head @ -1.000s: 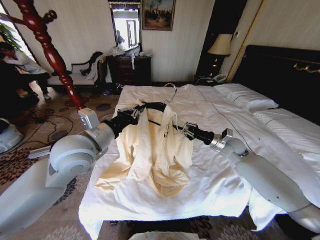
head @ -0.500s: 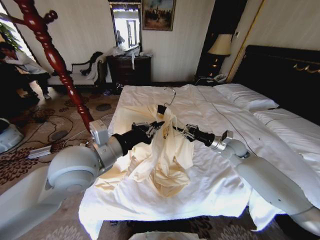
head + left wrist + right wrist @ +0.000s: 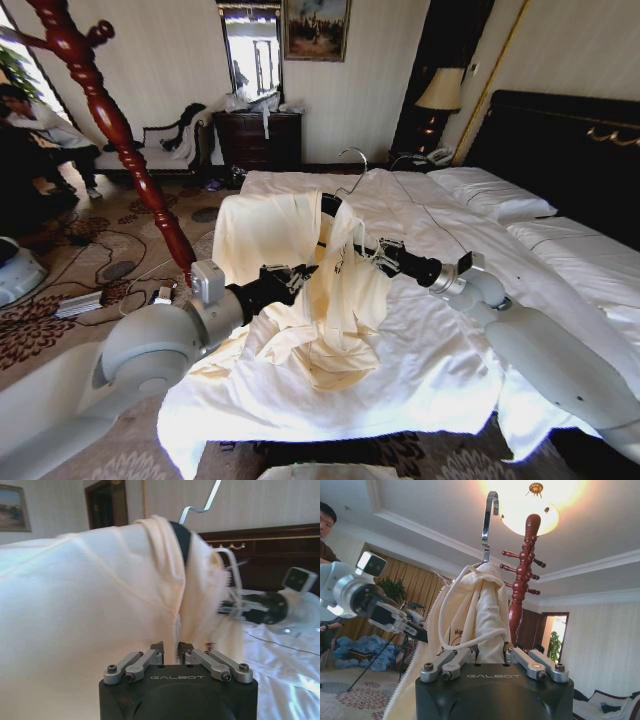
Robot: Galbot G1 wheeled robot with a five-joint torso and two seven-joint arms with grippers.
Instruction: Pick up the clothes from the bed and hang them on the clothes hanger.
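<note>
Above the bed [image 3: 420, 370], right tool [image 3: 375, 257] clamps the clothes [image 3: 300, 290] draped on the clothes hanger [image 3: 345, 175].

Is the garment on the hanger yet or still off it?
On, partly. The clothes drape over the clothes hanger, hook sticking up above the collar; the lower fabric trails on the bed.

Clothes [image 3: 300, 260] on hanger [image 3: 330, 207] (above bed [image 3: 420, 350])

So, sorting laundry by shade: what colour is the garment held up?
Pale cream-yellow garment, clearest in head view.
</note>
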